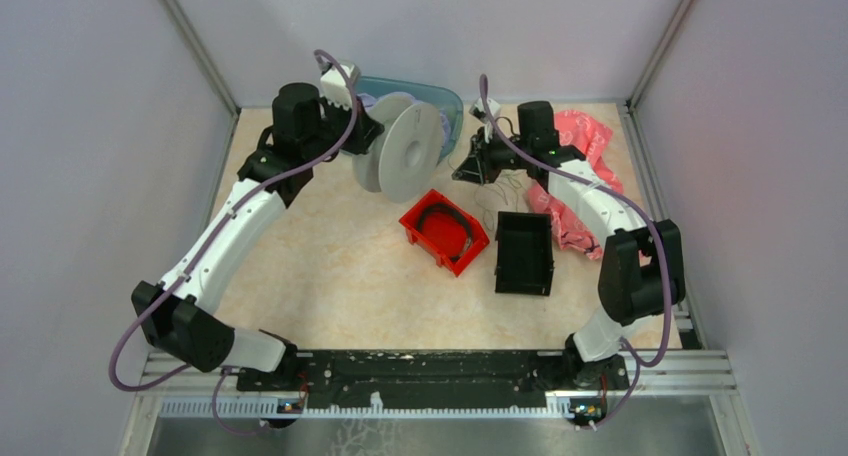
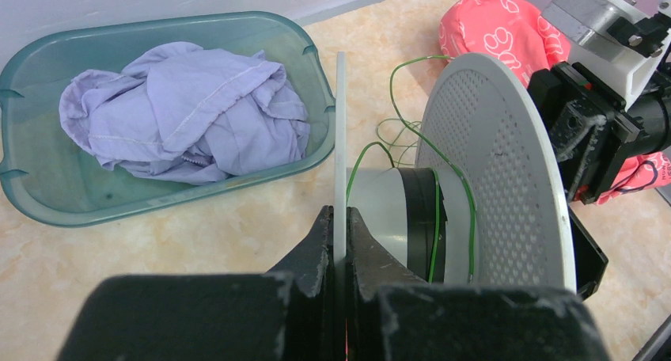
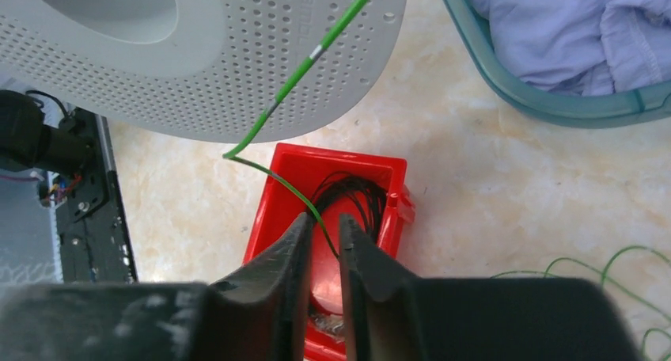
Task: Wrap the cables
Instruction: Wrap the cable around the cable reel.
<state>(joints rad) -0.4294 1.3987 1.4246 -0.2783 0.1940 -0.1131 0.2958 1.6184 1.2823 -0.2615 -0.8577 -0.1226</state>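
My left gripper [image 2: 340,236] is clamped tight on the thin edge of one flange of the white spool [image 2: 498,179], and it holds the spool off the table at the far middle with its round faces on edge. In the overhead view the spool [image 1: 410,151] hangs just in front of the teal basin [image 1: 452,106], which has a lilac cloth [image 2: 190,108] bundled in it.

One green cable [image 2: 436,218] loops round the spool's hub. From there it runs right to my right gripper [image 3: 324,236], just right of the spool. Those fingers are narrow, with a thin slit between them. The green cable [image 3: 301,70] crosses the spool's perforated face, kinks, and drops into the slit. I cannot tell whether it is actually pinched.

The rest of the cables [image 1: 500,191] lie as a loose, thread-fine tangle on the table under and just near of the right gripper [image 1: 470,166], between the red bin [image 1: 412,226] and the pink cloth [image 1: 590,136].

The red bin holds a coil of black cord [image 3: 352,195] and sits near of the spool. A black bin [image 1: 545,256] stands just to its right.
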